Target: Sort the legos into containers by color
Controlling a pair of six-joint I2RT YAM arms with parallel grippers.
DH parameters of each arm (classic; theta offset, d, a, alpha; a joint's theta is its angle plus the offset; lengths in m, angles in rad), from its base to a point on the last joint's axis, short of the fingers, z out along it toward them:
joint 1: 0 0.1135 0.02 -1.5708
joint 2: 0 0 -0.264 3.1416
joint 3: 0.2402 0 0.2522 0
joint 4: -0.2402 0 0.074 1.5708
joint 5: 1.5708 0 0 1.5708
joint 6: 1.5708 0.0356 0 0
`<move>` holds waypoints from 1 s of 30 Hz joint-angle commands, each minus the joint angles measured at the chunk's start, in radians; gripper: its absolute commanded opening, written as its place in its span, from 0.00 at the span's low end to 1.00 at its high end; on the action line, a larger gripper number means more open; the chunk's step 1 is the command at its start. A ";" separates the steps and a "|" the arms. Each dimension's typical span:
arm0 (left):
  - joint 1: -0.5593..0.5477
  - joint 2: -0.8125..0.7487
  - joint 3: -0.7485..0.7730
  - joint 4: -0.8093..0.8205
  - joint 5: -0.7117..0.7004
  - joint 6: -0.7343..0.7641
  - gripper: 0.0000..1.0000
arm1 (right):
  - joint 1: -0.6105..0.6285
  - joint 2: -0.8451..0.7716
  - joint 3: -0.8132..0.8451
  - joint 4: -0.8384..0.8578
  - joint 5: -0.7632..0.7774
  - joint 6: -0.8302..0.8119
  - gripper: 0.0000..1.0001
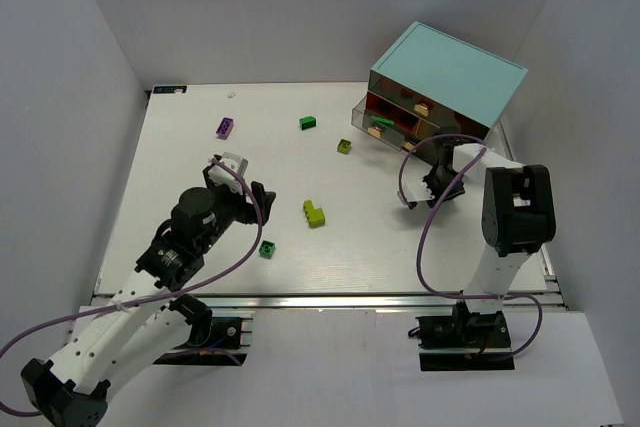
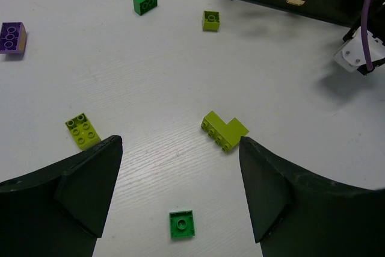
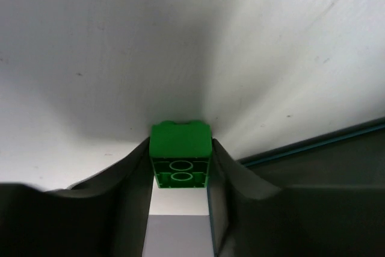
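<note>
My right gripper [image 3: 179, 148] is shut on a dark green brick [image 3: 180, 139], held just above the table in front of the cabinet [image 1: 450, 72]; in the top view the gripper [image 1: 430, 192] hides the brick. My left gripper [image 2: 180, 142] is open and empty above a small green brick [image 2: 181, 224], which also shows in the top view [image 1: 268, 248]. A lime L-shaped piece [image 2: 224, 129] lies by the right finger and a lime brick [image 2: 83, 130] by the left finger. Further off lie a purple brick [image 1: 225, 128], a green brick [image 1: 308, 123] and a small lime brick [image 1: 344, 146].
The cabinet with the light-blue top stands at the back right, with a smoky drawer [image 1: 385, 122] pulled out toward the table's middle. White walls enclose the table on three sides. A purple cable [image 1: 415, 172] loops beside the right gripper.
</note>
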 commanded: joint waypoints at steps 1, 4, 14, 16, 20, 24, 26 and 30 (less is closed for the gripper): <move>-0.003 0.004 0.030 -0.002 -0.019 0.012 0.88 | 0.003 0.018 0.026 -0.002 0.025 0.036 0.18; -0.003 0.007 0.027 -0.002 -0.035 0.010 0.88 | 0.008 -0.035 0.017 -0.055 -0.050 0.088 0.04; 0.007 0.075 0.028 -0.011 -0.048 0.000 0.88 | 0.111 -0.367 0.258 0.015 -0.700 0.978 0.00; 0.007 0.102 0.030 -0.019 -0.062 -0.001 0.88 | 0.123 -0.384 0.265 0.211 -0.668 1.217 0.00; 0.007 0.138 0.033 -0.030 -0.079 -0.002 0.89 | 0.146 -0.304 0.366 0.325 -0.551 1.399 0.00; 0.007 0.162 0.036 -0.038 -0.081 0.000 0.89 | 0.158 -0.165 0.478 0.360 -0.454 1.452 0.01; 0.007 0.170 0.039 -0.042 -0.082 0.001 0.89 | 0.160 -0.126 0.523 0.363 -0.421 1.459 0.03; 0.007 0.177 0.039 -0.044 -0.075 0.003 0.89 | 0.172 -0.048 0.554 0.382 -0.369 1.453 0.06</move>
